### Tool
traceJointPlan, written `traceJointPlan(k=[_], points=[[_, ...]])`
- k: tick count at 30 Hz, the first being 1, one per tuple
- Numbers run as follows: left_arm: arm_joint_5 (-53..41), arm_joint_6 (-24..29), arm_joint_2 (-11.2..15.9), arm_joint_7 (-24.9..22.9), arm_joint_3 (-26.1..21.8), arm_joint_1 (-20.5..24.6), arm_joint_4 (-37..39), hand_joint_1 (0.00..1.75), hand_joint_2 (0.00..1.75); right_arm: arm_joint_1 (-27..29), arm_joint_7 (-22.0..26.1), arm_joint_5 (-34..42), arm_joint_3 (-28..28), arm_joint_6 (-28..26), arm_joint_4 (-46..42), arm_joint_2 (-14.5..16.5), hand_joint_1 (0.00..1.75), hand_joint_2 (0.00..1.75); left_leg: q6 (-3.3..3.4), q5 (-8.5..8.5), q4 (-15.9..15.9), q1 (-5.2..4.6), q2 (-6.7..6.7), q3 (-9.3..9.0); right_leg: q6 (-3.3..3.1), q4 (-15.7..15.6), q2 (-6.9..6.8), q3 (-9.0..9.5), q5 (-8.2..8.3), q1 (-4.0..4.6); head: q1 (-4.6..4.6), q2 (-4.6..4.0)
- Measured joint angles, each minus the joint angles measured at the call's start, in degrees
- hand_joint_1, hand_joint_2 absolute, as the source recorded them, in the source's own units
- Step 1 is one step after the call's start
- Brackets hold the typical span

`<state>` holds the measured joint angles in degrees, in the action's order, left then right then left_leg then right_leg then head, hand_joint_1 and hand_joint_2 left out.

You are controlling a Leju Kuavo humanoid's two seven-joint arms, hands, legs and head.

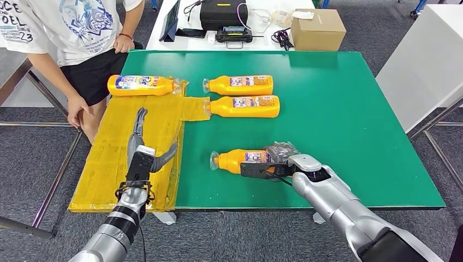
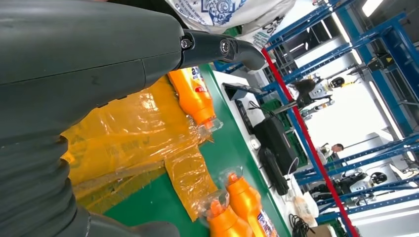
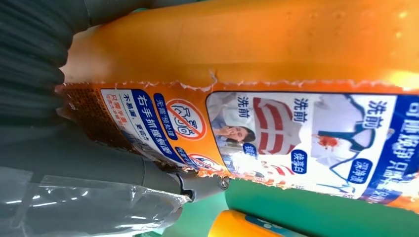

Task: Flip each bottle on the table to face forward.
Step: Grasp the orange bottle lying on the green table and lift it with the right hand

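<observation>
Bottle (image 1: 240, 161) lies sideways (cap pointing left), right hand (image 1: 273, 162) gripping its base; left hand (image 1: 143, 154) spread.

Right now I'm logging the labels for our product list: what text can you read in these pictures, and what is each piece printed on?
"洗前": on the back label of the orange plastic bottle that the right hand grips.
"右手抓握侧面": blue strip on the same label.
"OEL", "23": on the person's white T-shirt, cut off.
Labels of the other three orange bottles: too small to read.
</observation>
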<state>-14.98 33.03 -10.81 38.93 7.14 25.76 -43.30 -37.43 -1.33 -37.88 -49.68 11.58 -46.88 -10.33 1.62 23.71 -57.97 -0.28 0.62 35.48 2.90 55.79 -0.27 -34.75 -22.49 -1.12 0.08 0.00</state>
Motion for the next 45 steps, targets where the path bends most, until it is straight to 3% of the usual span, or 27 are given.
traceJointPlan(k=[4,8,11,18,32,36,40,42,45], points=[[0.2,-0.3,0.0,0.0,0.1,-0.6,-0.7,0.0,1.75,3.1,1.5,3.2,2.7,-9.5,-2.6,0.3,1.75,1.75,0.0,0.0,0.0,0.0,0.04,0.04,0.01,0.0,-0.01,-0.01,-0.01,0.0,0.01,0.0],[0.5,-3.7,-0.1,0.0,-0.3,-1.9,-2.4,0.0,1.75,11.0,5.0,1.6,10.7,-24.0,-12.5,2.7,1.75,1.75,-0.02,0.05,0.0,0.02,0.03,0.15,0.0,0.0,-0.01,-0.12,-0.03,0.02,0.01,0.0],[0.5,-6.0,-0.5,0.0,-1.3,-3.0,-3.9,0.0,1.75,16.6,6.9,-0.4,17.1,-29.6,-20.6,5.4,1.75,1.75,-0.03,0.06,0.0,0.04,0.03,0.23,-0.02,0.0,-0.01,-0.22,-0.04,0.05,-0.02,0.0],[0.0,-6.8,-1.0,0.0,-2.5,-3.9,-5.6,0.0,1.75,21.5,7.3,-1.2,24.1,-30.0,-28.5,8.0,1.75,1.75,-0.02,0.05,0.0,-0.01,-0.04,0.24,0.0,0.0,0.01,-0.23,-0.01,-0.01,0.02,0.0],[0.5,-8.2,-1.5,-0.1,-3.1,-4.4,-6.5,0.0,1.75,23.6,9.1,-1.2,27.0,-32.1,-31.8,9.4,1.75,1.75,0.02,0.01,0.0,0.0,-0.02,0.24,0.01,0.0,0.0,-0.24,-0.01,0.0,0.01,0.0],[4.3,-14.1,-2.1,-2.2,-3.8,-5.6,-8.7,0.0,1.75,26.4,13.6,-1.0,30.2,-40.1,-35.4,11.7,1.75,1.75,0.02,0.02,0.0,0.0,0.0,0.25,0.01,0.0,0.0,-0.24,-0.02,-0.01,0.0,0.0],[11.3,-23.8,-2.8,-7.8,-4.0,-6.8,-11.7,0.0,1.75,29.7,17.6,-1.3,33.4,-45.5,-38.7,13.8,1.75,1.75,0.01,0.05,0.0,0.0,-0.01,0.25,0.0,0.0,0.0,-0.25,-0.03,-0.01,0.01,0.0],[17.1,-31.1,-3.1,-11.5,-3.8,-7.1,-12.5,0.0,1.75,30.9,20.3,-1.3,34.5,-46.0,-39.1,14.6,1.75,1.75,0.0,0.06,0.0,0.0,-0.01,0.25,0.0,0.0,0.0,-0.25,-0.03,-0.01,0.01,0.0],[30.4,-46.9,-3.3,-19.7,-1.7,-7.6,-12.7,0.0,1.75,32.0,25.6,-3.9,34.6,-44.9,-36.3,16.5,1.75,1.75,-0.01,0.07,0.0,0.01,-0.06,0.25,-0.01,0.0,0.03,-0.25,-0.03,0.01,0.02,0.0]])
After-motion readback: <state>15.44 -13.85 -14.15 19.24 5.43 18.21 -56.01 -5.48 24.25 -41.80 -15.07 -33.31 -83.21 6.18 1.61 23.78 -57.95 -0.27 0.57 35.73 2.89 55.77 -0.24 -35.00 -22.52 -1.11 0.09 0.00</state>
